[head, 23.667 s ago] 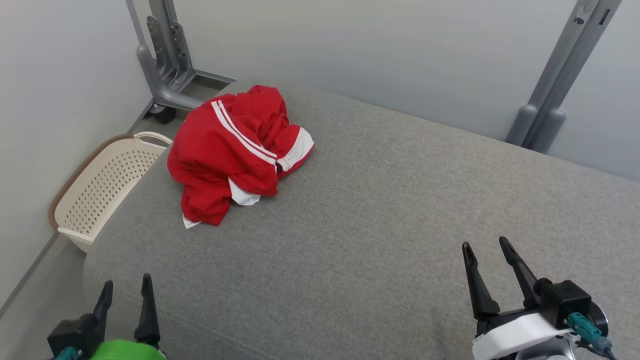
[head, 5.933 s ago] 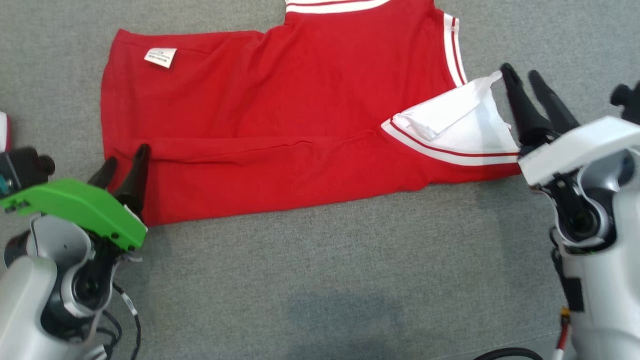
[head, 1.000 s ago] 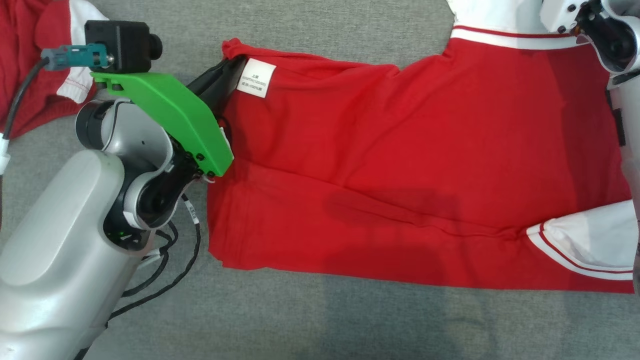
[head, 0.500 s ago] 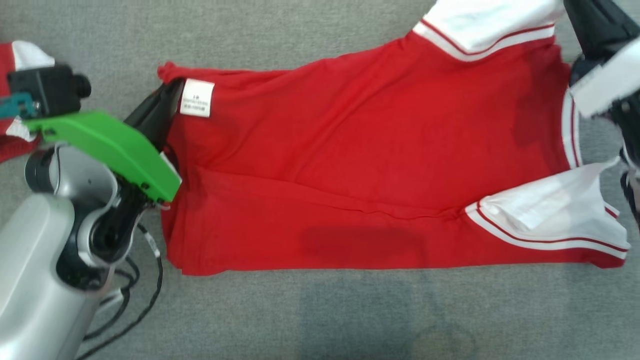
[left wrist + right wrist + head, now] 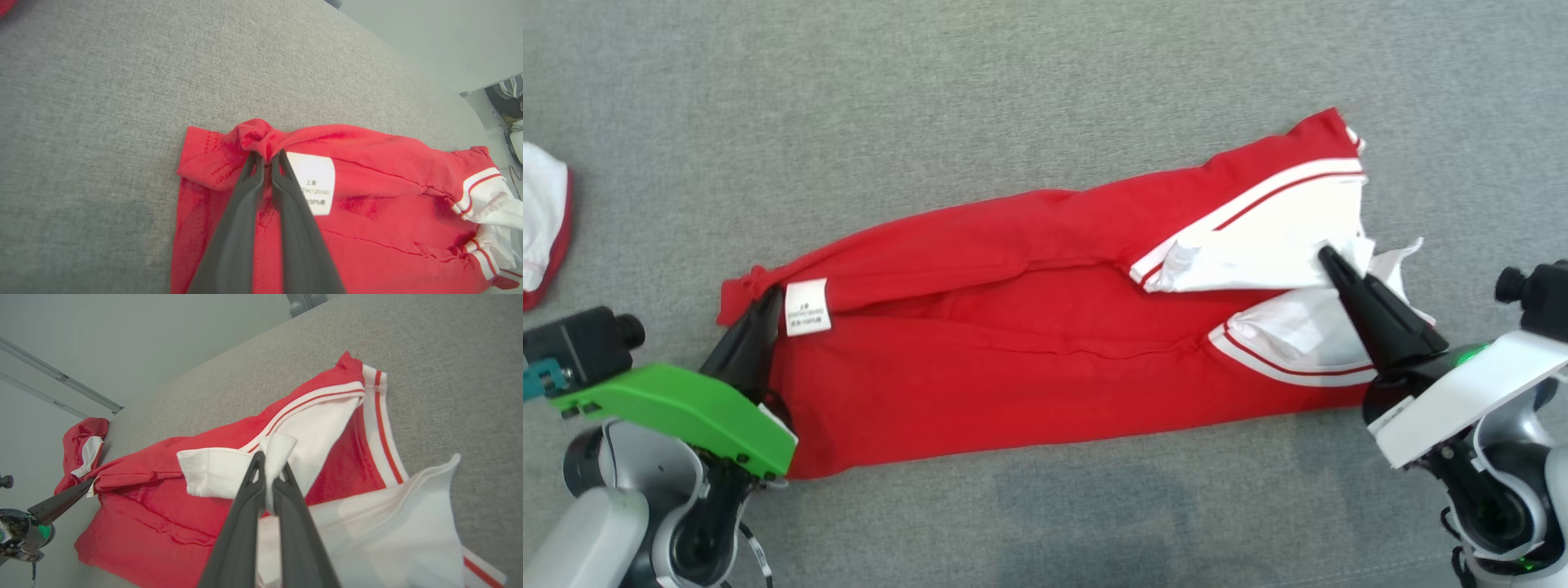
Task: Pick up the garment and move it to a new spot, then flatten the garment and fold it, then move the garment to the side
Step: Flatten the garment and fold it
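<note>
Your garment (image 5: 1013, 376) looks folded once lengthwise; left jaws and right jaws are clamped on its ends. Further folding and moving aside remain.

The right gripper (image 5: 269, 475) pinches a white sleeve (image 5: 220, 471) fold of the red garment (image 5: 163, 510), which lies on a grey cushion (image 5: 449, 375). The left gripper (image 5: 83, 487) touches the garment's other end. Another red cloth (image 5: 79, 451) lies beyond it.
</note>
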`<state>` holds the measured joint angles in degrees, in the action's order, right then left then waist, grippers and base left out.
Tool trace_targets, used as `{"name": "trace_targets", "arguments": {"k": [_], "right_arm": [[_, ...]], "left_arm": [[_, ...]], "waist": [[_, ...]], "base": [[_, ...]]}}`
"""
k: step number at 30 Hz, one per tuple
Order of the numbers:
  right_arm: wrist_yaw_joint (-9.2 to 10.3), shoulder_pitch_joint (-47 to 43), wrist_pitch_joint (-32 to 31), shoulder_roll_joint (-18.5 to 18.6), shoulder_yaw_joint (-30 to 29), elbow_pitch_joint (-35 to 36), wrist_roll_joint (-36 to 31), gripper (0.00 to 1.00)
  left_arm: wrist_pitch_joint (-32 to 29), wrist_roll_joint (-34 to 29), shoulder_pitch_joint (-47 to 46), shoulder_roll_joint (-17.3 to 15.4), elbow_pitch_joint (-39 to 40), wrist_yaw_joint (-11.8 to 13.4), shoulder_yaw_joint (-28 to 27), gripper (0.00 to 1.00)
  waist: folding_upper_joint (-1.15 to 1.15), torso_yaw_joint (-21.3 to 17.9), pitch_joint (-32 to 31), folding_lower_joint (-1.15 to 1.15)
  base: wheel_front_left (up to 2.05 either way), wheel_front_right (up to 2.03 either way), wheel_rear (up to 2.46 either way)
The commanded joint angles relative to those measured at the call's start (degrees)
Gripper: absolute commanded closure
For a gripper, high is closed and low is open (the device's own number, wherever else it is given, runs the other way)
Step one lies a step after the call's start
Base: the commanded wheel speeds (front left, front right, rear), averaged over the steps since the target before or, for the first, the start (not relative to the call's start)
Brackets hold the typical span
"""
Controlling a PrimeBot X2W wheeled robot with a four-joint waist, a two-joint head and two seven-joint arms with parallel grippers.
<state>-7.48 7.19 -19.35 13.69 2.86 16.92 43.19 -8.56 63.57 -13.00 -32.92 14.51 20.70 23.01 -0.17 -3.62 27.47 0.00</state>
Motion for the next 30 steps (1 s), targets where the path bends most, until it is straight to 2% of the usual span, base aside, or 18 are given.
{"name": "trace_targets", "arguments": {"k": [1,6,11,18,19,20,21,22,24,27,30], "right_arm": [[-0.03,-0.4,0.6,-0.2,0.2,0.0,-0.3,1.0],[-0.03,-0.5,3.1,-0.8,1.5,-0.2,-1.3,1.0],[-0.03,-1.0,2.8,1.1,0.8,1.1,-1.7,1.0],[-0.03,-3.1,0.2,3.8,3.5,-0.8,-2.7,1.0],[-0.03,-3.2,0.1,4.5,4.2,-1.4,-3.6,1.0],[-0.03,-3.2,0.1,5.3,5.0,-1.8,-4.7,0.73],[-0.03,-3.0,0.4,5.6,5.5,-2.4,-5.4,0.0],[-0.03,-2.9,0.3,6.0,5.7,-3.2,-6.2,0.0],[-0.03,-1.9,-0.2,6.1,5.2,-3.7,-6.3,0.0],[-0.02,-0.4,-1.9,5.8,1.4,-4.6,-6.9,0.0],[-0.03,1.7,-4.7,5.2,-1.6,-5.6,-7.9,0.0]], "left_arm": [[0.5,0.1,0.9,0.3,0.2,0.2,-0.3,1.0],[2.5,0.7,3.9,0.7,1.9,0.5,-1.5,1.0],[2.7,1.4,4.8,0.2,3.8,0.9,-2.4,1.0],[1.7,2.2,7.9,0.0,2.8,1.3,-1.6,1.0],[2.0,2.2,8.5,0.1,2.6,1.3,-1.5,0.84],[2.3,2.0,9.2,0.1,2.3,1.5,-1.4,0.62],[2.8,1.2,9.9,-0.1,2.1,1.7,-1.1,0.3],[2.9,0.7,10.6,-0.4,1.7,1.9,-0.7,0.0],[3.5,-0.6,11.3,-0.8,1.3,2.2,-0.1,0.0],[4.7,-2.6,12.7,-1.6,1.5,3.3,0.4,0.0],[8.1,-7.6,14.1,-4.0,2.1,6.3,-0.4,0.0]], "waist": [[0.17,-0.9,-0.8,0.0],[0.17,-1.6,-1.1,0.0],[0.17,-1.1,-1.9,0.0],[0.17,-1.3,-2.7,0.0],[0.17,-1.5,-2.8,0.0],[0.17,-1.7,-2.9,0.0],[0.17,-1.8,-3.1,0.0],[0.17,-1.9,-3.3,0.0],[0.17,-2.0,-3.7,0.0],[0.17,-2.0,-4.3,0.0],[0.17,-2.0,-4.7,0.0]], "base": [[0.0,0.0,0.0],[0.0,0.0,0.0],[0.0,0.0,0.0],[0.0,0.0,0.0],[0.0,0.0,0.0],[0.0,0.0,0.0],[0.0,0.0,0.0],[0.0,0.0,0.0],[0.0,0.0,0.0],[0.0,0.0,0.0],[0.0,0.0,0.0]]}}
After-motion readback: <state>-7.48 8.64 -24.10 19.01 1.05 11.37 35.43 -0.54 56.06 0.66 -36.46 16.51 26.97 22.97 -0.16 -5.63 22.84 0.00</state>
